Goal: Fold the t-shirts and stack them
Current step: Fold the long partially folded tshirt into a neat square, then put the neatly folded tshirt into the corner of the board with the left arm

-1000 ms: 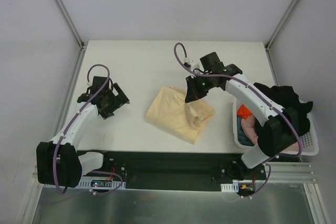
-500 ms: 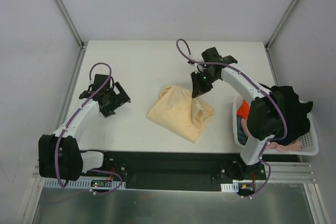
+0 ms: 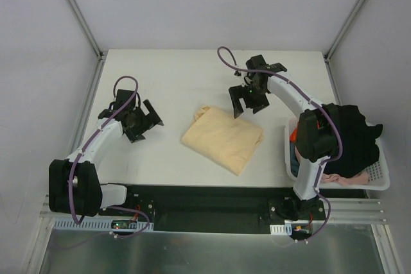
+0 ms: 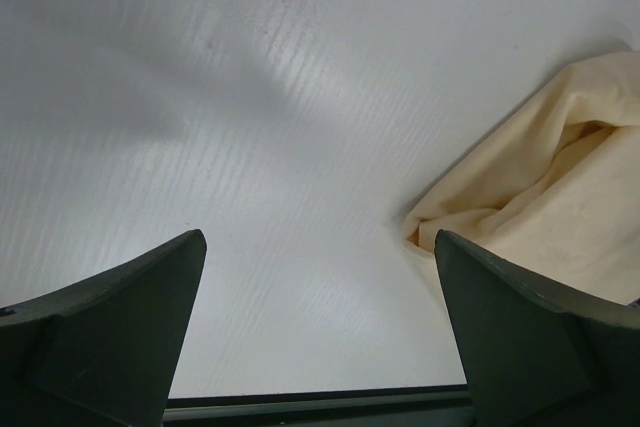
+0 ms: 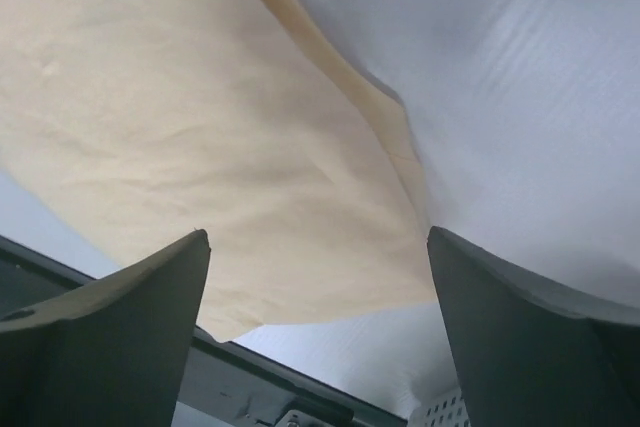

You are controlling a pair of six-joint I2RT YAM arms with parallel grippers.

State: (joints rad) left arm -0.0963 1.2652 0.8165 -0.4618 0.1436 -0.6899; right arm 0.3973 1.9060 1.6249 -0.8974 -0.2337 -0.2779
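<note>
Peach t-shirt (image 3: 221,138) sits loosely folded, and with right gripper (image 3: 246,103) and left gripper (image 3: 148,124) both spread wide and empty, a low pass could snag and unfold it.

no readable text, label, brand, number or sign anywhere in any of the three views

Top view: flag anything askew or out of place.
The black shirt spills over the basket rim instead of lying inside. The peach shirt lies folded but skewed to the table edges.
</note>
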